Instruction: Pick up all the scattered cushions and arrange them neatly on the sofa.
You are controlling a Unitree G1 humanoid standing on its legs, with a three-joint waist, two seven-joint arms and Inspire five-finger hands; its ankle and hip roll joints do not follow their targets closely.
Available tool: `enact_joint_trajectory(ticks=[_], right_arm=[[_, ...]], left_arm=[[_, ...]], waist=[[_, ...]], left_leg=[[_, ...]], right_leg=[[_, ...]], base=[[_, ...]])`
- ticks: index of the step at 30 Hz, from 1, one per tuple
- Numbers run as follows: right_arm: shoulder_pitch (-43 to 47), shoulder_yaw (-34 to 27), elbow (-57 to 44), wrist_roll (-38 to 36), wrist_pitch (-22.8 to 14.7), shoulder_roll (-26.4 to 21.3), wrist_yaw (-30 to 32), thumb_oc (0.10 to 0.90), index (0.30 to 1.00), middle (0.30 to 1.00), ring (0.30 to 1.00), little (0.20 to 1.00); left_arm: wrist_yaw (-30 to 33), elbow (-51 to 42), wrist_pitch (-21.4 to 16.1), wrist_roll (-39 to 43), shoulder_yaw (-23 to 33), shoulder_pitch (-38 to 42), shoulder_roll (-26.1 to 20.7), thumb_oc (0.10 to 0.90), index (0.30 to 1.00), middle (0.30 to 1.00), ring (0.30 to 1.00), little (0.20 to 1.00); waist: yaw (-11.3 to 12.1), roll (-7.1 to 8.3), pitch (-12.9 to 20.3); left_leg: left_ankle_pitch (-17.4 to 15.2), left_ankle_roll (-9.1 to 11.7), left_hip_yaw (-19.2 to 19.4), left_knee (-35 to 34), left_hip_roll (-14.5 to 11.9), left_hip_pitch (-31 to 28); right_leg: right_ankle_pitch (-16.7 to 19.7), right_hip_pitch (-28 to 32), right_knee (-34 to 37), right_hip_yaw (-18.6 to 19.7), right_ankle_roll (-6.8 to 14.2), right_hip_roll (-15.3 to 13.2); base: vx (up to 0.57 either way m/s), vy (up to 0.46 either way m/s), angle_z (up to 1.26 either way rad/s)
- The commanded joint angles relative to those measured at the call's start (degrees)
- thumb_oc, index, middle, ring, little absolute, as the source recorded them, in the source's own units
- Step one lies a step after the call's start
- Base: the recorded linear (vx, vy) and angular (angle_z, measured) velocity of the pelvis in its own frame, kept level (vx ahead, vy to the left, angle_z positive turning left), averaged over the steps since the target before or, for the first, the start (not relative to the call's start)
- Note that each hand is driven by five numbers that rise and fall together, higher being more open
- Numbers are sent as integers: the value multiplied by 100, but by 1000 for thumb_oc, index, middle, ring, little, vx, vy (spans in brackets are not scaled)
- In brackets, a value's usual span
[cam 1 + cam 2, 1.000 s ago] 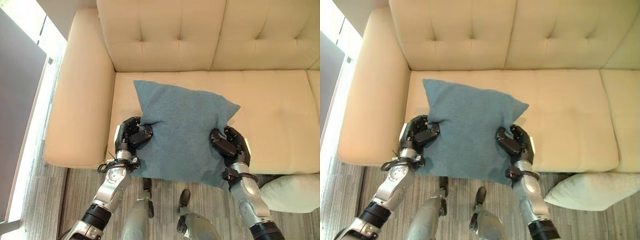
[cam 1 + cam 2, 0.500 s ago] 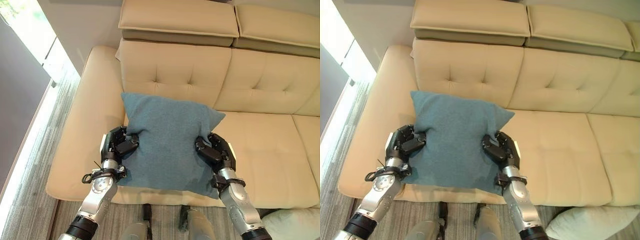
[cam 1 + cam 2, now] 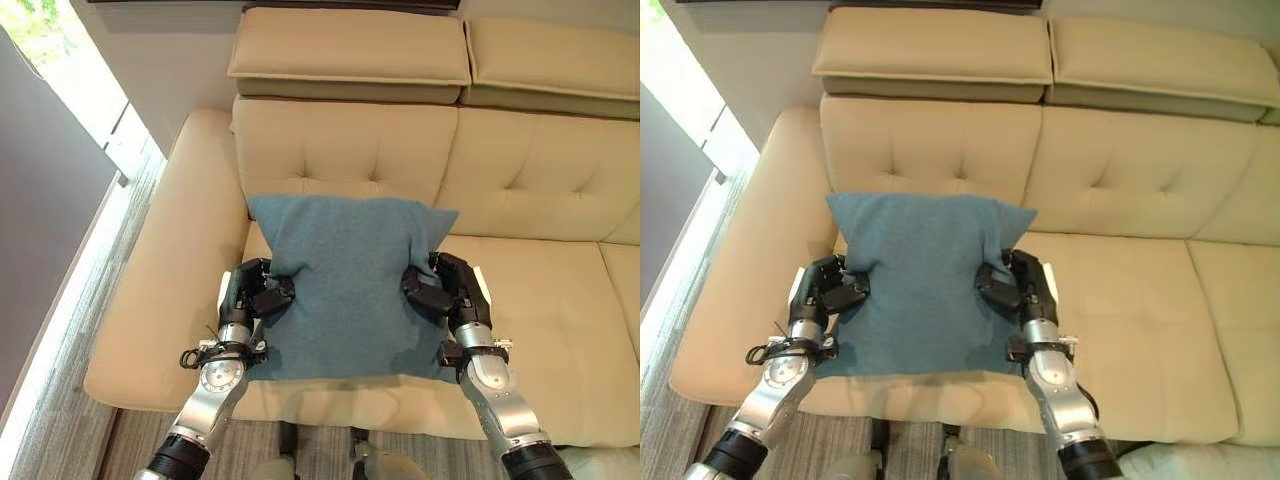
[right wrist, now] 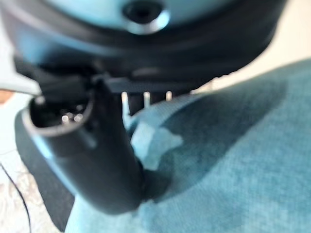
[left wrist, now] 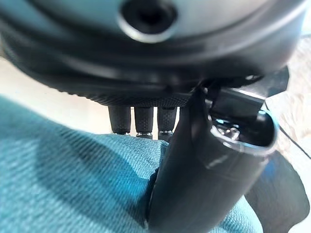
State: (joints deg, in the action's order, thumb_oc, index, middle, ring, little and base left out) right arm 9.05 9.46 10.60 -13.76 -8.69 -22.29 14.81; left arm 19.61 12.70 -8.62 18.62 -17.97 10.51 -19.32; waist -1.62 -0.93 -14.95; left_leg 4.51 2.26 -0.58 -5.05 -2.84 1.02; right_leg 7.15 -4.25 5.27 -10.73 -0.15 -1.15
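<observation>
1. The blue cushion (image 3: 350, 285) is pinched on both side edges. The left hand (image 3: 256, 297) sits at 9 o'clock of it, the right hand (image 3: 446, 292) at 3 o'clock, and each has thumb and fingers clamped on the fabric.
2. Gripping opposite edges looks like the point here: it keeps the cushion flat and square instead of drooping.
3. It hangs over the leftmost seat of the beige sofa (image 3: 540, 180), its top edge at 12 o'clock against the tufted backrest (image 3: 340, 150). Can't tell if the bottom touches the seat.
4. My guess is it's lined up to lean on that backrest next to the armrest (image 3: 160, 270) at 9 o'clock.
</observation>
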Motion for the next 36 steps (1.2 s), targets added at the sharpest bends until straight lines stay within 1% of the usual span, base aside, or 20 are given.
enact_joint_trajectory(ticks=[1, 2, 3, 4, 6, 7, 10, 11, 12, 13, 19, 20, 21, 22, 25, 26, 27, 29, 34, 36], right_arm=[[1152, 696, -626, 513, -897, 391, -34, 400, 300, 300, 300, 300], [1803, 793, -413, 699, -949, 406, 286, 400, 300, 300, 300, 300], [2129, 814, -318, 788, -972, 398, 460, 400, 300, 300, 300, 300], [2803, 860, -175, 1038, -1012, 313, 846, 400, 300, 300, 300, 300], [2822, 858, -165, 1039, -1015, 313, 849, 400, 300, 300, 300, 300], [3432, 883, -62, 1388, -1021, 196, 1237, 400, 300, 300, 300, 300], [4410, 1005, 270, 1755, -950, 12, 1693, 400, 300, 300, 300, 300], [5023, 1073, 531, 1908, -882, -99, 1964, 400, 300, 300, 300, 300], [5049, 1074, 545, 1908, -886, -100, 1969, 400, 300, 300, 300, 300], [5294, 1111, 622, 1995, -834, -152, 2070, 400, 300, 300, 300, 300], [6693, 1367, 1336, 2412, -575, -336, 2742, 400, 300, 300, 300, 300], [6700, 1367, 1340, 2411, -577, -336, 2743, 400, 300, 300, 300, 300], [7056, 1454, 1622, 2423, -480, -355, 2862, 660, 691, 691, 691, 691], [7243, 1523, 1761, 2403, -435, -372, 2882, 800, 900, 900, 900, 900], [7543, 1592, 2027, 2121, -385, -372, 2790, 800, 900, 900, 900, 900], [7545, 1592, 2029, 2121, -385, -372, 2789, 800, 900, 900, 900, 900], [7615, 1687, 2103, 2000, -338, -502, 2615, 800, 900, 900, 900, 900], [7680, 1768, 2168, 1937, -286, -615, 2459, 800, 900, 900, 900, 900], [7484, 1868, 2222, 1622, -281, -710, 2137, 800, 900, 900, 900, 900], [7148, 1813, 2097, 1488, -305, -610, 1989, 800, 900, 900, 900, 900]], left_arm=[[37, -355, -778, -682, -561, 1484, 255, 400, 300, 300, 300, 300], [364, -69, -803, -926, -610, 2099, 181, 400, 300, 300, 300, 300], [547, 48, -817, -1077, -622, 2440, 123, 400, 300, 300, 300, 300], [986, 263, -838, -1386, -625, 3078, -4, 400, 300, 300, 300, 300], [989, 272, -841, -1387, -625, 3096, -5, 400, 300, 300, 300, 300], [1343, 472, -881, -1566, -613, 3654, -136, 400, 300, 300, 300, 300], [1713, 861, -922, -1689, -684, 4527, -311, 400, 300, 300, 300, 300], [1841, 1163, -896, -1733, -746, 5057, -448, 400, 300, 300, 300, 300], [1842, 1177, -901, -1731, -747, 5082, -452, 400, 300, 300, 300, 300], [1898, 1314, -894, -1714, -769, 5312, -498, 400, 300, 300, 300, 300], [2053, 2358, -843, -1554, -1149, 7028, -631, 400, 300, 300, 300, 300], [2053, 2363, -845, -1552, -1150, 7036, -632, 400, 300, 300, 300, 300], [1924, 2852, -755, -1427, -1359, 7604, -602, 800, 900, 900, 900, 900], [1819, 3095, -703, -1348, -1467, 7838, -579, 800, 900, 900, 900, 900], [1532, 3580, -500, -1391, -1772, 8373, -663, 800, 900, 900, 900, 900], [1531, 3582, -500, -1390, -1773, 8376, -663, 800, 900, 900, 900, 900], [1361, 3727, -406, -1374, -1854, 8501, -759, 800, 900, 900, 900, 900], [1300, 3808, -405, -1251, -1796, 8529, -779, 800, 900, 900, 900, 900], [1092, 3935, -413, -833, -1579, 8095, -788, 800, 900, 900, 900, 900], [1076, 3851, -454, -721, -1392, 7656, -829, 800, 900, 900, 900, 900]], waist=[[20, 187, 473], [16, 127, 373], [27, 108, 326], [52, 83, 265], [48, 88, 282], [69, 77, 256], [57, 65, 301], [68, 69, 278], [65, 72, 275], [64, 75, 255], [28, 45, 156], [26, 45, 160], [-1, 8, 112], [-19, -6, 93], [-41, -29, 23], [-41, -28, 23], [-32, -20, -4], [-30, -26, -26], [-20, -26, -143], [-23, -19, -199]], left_leg=[[-833, -120, 124, 157, 243, -103], [-760, -119, 130, 105, 252, 110], [-710, -119, 115, 104, 257, 268], [-640, -119, 75, 88, 266, 573], [-613, -122, 73, 86, 273, 617], [-524, -118, 43, 66, 287, 880], [-401, -91, 16, 40, 295, 1263], [-369, -64, 9, 30, 290, 1411], [-336, -66, 8, 23, 296, 1439], [-304, -54, 3, 15, 295, 1517], [-183, 33, -52, 5, 318, 1980], [-177, 33, -54, 5, 319, 1992], [-132, 69, -73, 5, 329, 2127], [-105, 87, -85, 5, 330, 2192], [-93, 131, -116, 5, 325, 2334], [-92, 131, -115, 5, 325, 2335], [-82, 153, -129, 5, 324, 2407], [-63, 170, -143, 5, 326, 2474], [-24, 200, -142, 5, 317, 2518], [13, 208, -147, 5, 317, 2530]], right_leg=[[-1022, 336, -272, -25, 514, -281], [-971, 85, -286, 7, 537, -284], [-943, -82, -308, 37, 541, -288], [-892, -420, -360, 102, 543, -286], [-872, -463, -360, 101, 543, -293], [-822, -721, -388, 148, 543, -284], [-774, -1109, -462, 206, 537, -321], [-759, -1251, -492, 249, 547, -338], [-733, -1280, -489, 248, 547, -343], [-720, -1357, -498, 275, 550, -346], [-608, -1749, -491, 330, 601, -351], [-603, -1760, -490, 328, 601, -352], [-584, -1873, -483, 346, 608, -331], [-570, -1934, -486, 344, 611, -319], [-557, -2070, -483, 342, 633, -293], [-557, -2072, -484, 342, 633, -293], [-540, -2150, -465, 329, 644, -272], [-529, -2205, -450, 319, 645, -261], [-528, -2248, -451, 295, 629, -241], [-510, -2268, -465, 282, 611, -234]], base=[[-107, 43, -3], [-131, 43, -4], [-221, 57, -5], [-147, 27, -1], [-87, 16, 2], [-63, 11, 2], [-27, 6, 1], [0, 0, 0], [-7, -8, 5], [-12, -7, 4], [-2, -16, 4], [-11, -15, 6], [-15, -13, 6], [-8, -22, 6], [-3, -16, 4], [-12, -37, -3], [-4, -45, -6], [-2, -29, -2], [-11, -15, 21], [-7, -17, -22]])
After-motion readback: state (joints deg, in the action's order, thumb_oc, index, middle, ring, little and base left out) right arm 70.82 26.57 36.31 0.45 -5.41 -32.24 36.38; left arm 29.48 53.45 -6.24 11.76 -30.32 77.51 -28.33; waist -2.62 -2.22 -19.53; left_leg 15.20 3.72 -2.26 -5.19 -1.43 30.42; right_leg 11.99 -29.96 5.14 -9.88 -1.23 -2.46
